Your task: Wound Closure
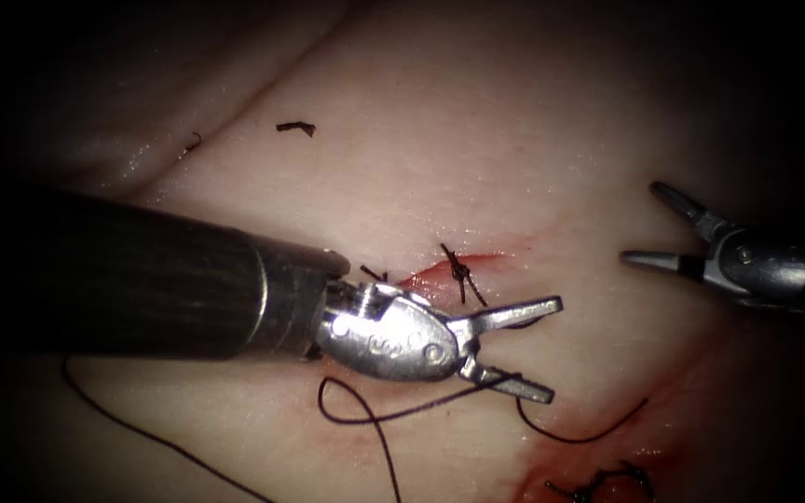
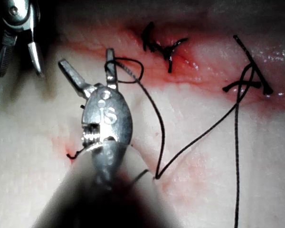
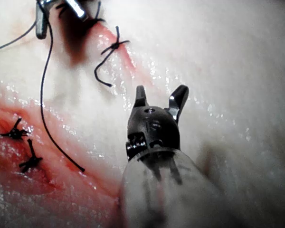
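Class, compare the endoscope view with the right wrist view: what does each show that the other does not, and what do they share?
Endoscope adds: the left arm's shaft and a cut end of thread lying on the tissue.
Right wrist adds: two knotted stitches seen whole in red fluid.
Shared: the knotted stitch on the cut, loose thread running over the tissue past the left end effector, and both it and the right end effector open, holding neither needle nor thread.

Nothing besides the suturing scene.
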